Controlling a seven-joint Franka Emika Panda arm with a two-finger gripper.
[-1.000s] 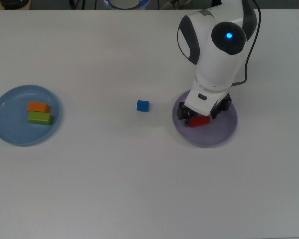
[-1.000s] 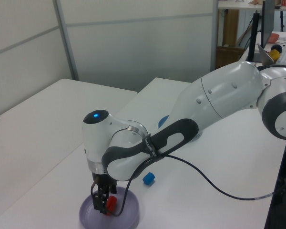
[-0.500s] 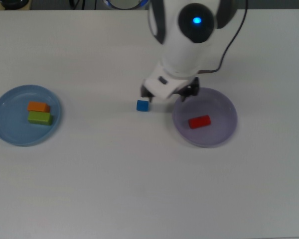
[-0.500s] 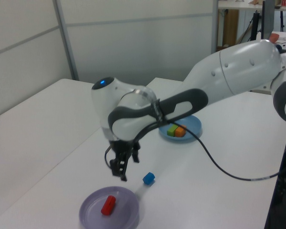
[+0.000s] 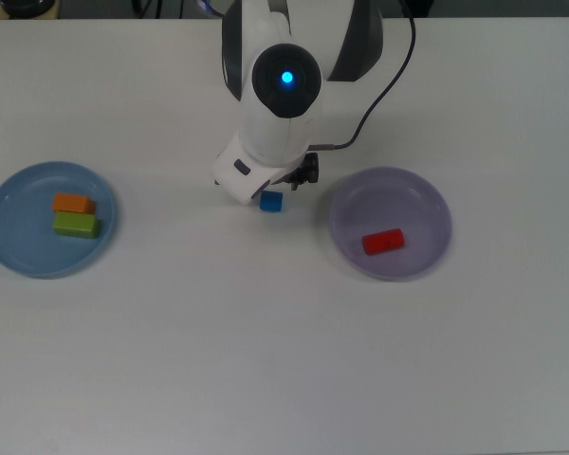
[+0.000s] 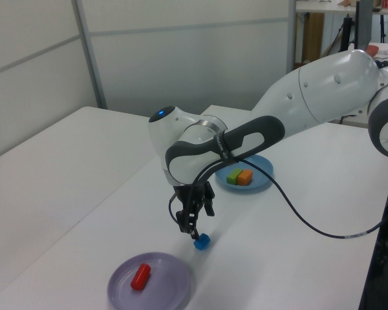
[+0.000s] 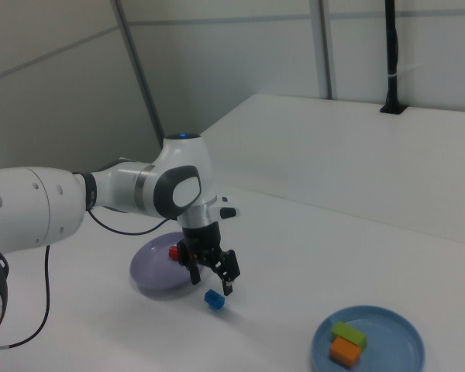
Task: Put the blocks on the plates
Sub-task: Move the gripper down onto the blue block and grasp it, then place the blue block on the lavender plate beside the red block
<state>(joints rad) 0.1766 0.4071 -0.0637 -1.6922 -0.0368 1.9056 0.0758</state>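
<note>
Tool (image 7: 214, 277) now over blue cube (image 5: 271, 201) (empty)

The arm (image 6: 310, 103) has glossy white shells, dark grey joint bands, a blue light, a black cable and black fingers (image 7: 226, 283).

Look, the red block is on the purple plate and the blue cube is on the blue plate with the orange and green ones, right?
Not quite. The blue cube is not on any plate; it sits on the bare table between the two plates, just under the robot's hand, as the top view shows. The rest is right: the red block lies on the purple plate, and the orange block and green block share the blue plate.
</note>
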